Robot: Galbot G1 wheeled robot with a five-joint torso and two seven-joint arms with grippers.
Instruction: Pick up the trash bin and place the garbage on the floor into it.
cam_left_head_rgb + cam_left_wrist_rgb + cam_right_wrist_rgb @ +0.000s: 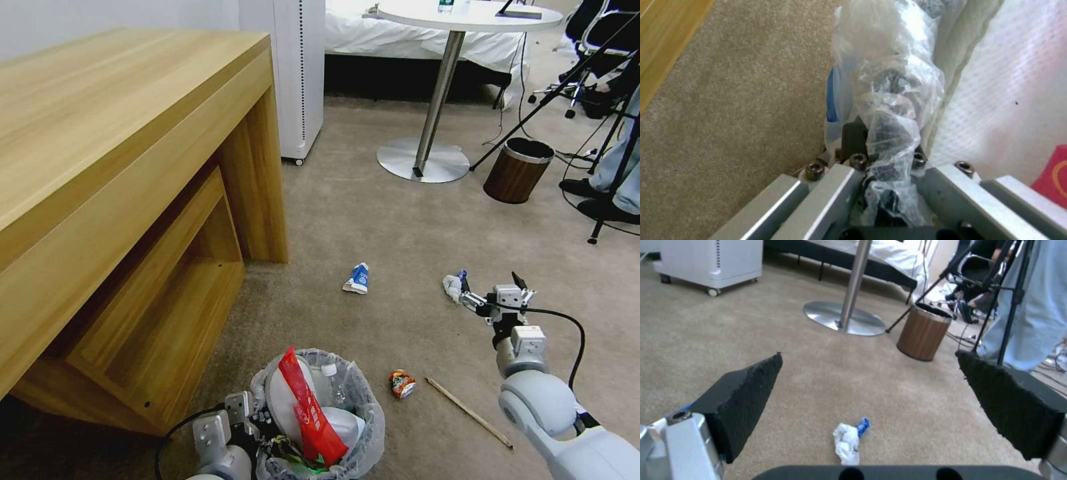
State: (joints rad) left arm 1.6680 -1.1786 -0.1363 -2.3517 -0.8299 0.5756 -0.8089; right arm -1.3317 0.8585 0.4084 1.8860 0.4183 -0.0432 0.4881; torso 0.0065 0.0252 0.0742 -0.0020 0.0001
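While the left end effector (889,166) pinches the trash bin (363,400), the right end effector (869,406) hangs spread over crumpled paper (846,443).

Crinkled clear plastic lines the trash bin (363,407); the floor (400,220) is matt short-pile carpet; right end effector (871,400) pads (742,396) rough black foam

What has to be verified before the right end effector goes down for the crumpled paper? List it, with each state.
1. Right end effector open: ok, fingers wide apart.
2. Crumpled paper lined up: ok, on the floor between the fingers in the right wrist view.
3. Left end effector gripping the trash bin: ok, closed on the bagged rim.
4. Room in the bin: cannot tell; the red wrapper stands above the rim.
5. Floor cleared: not ok; carton, crushed can and stick lie there.
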